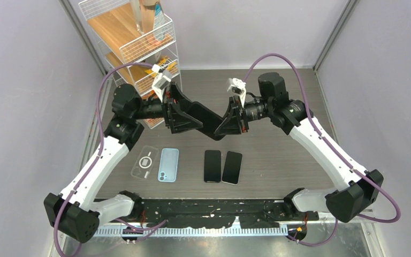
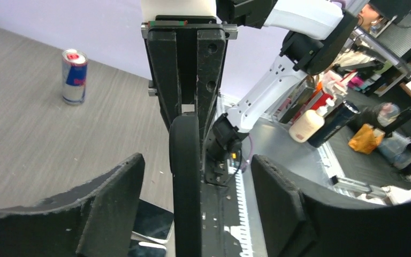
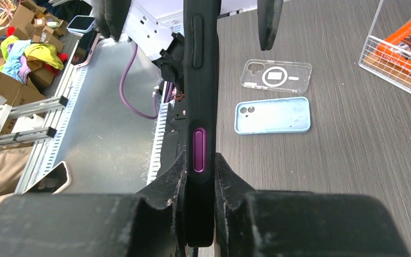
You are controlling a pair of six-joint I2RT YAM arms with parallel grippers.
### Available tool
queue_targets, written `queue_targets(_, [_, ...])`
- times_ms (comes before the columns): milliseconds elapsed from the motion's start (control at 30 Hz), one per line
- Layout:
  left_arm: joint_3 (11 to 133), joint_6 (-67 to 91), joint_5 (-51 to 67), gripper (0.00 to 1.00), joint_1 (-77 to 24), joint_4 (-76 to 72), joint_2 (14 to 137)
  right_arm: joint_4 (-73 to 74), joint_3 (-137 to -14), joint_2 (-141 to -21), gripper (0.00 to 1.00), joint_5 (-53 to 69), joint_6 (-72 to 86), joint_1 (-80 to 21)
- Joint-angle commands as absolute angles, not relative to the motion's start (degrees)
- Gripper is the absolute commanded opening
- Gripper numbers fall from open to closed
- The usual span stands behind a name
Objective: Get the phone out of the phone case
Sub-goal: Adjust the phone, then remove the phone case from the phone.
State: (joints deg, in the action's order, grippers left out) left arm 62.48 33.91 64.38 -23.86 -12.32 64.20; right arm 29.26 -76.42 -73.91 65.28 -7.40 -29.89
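A black phone case [image 1: 207, 121] with a purple side button is held in the air over the middle of the table, between the two arms. It is edge-on in both wrist views [image 3: 199, 80], and I cannot see the phone inside it. My right gripper [image 3: 199, 160] is shut on one end of the case, with the fingers [image 3: 227, 179] pressed on both faces. My left gripper [image 2: 195, 160] is open around the other end of the case [image 2: 186, 176], with a gap on each side. Both grippers also show in the top view, the left [image 1: 188, 115] and the right [image 1: 230, 120].
On the table below lie a clear case [image 1: 145, 160], a light blue case [image 1: 168, 164] and two dark phones [image 1: 212, 165] [image 1: 232, 167]. A wire shelf rack [image 1: 139, 43] stands at the back left. A Red Bull can [image 2: 74, 76] stands on the table.
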Motion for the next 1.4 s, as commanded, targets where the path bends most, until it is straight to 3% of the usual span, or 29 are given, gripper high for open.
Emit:
queue_targets(0, [65.64,32.57,63.15,0.84,-23.82,-11.04,63.62,28.77,-76.73,-71.04,0.06,65.1,-10.29,-30.15])
queue_targets(100, [68.64,32.32,61.11,0.89,-23.86,-6.75,64.84,29.59,-76.84,-70.37,0.05,64.02,-11.47,-30.27])
queue_targets(267, [74.27,33.05,59.14,0.87,-23.82,1.0,67.76,31.9,-76.71,-69.86,0.05,61.39,-14.46,-30.85])
queue_targets(633, [74.34,35.78,59.09,0.58,-23.82,4.92,70.47,32.44,-76.72,-69.42,0.05,58.61,-15.8,-31.03])
queue_targets(1200, [69.16,44.06,59.05,0.01,-24.17,-1.66,73.11,36.0,-77.01,-68.84,0.05,49.86,-21.92,-33.01])
queue_targets(1367, [67.19,46.96,58.24,0.0,-24.21,-3.49,73.82,37.53,-77.45,-68.6,0.05,45.92,-24.93,-34.08])
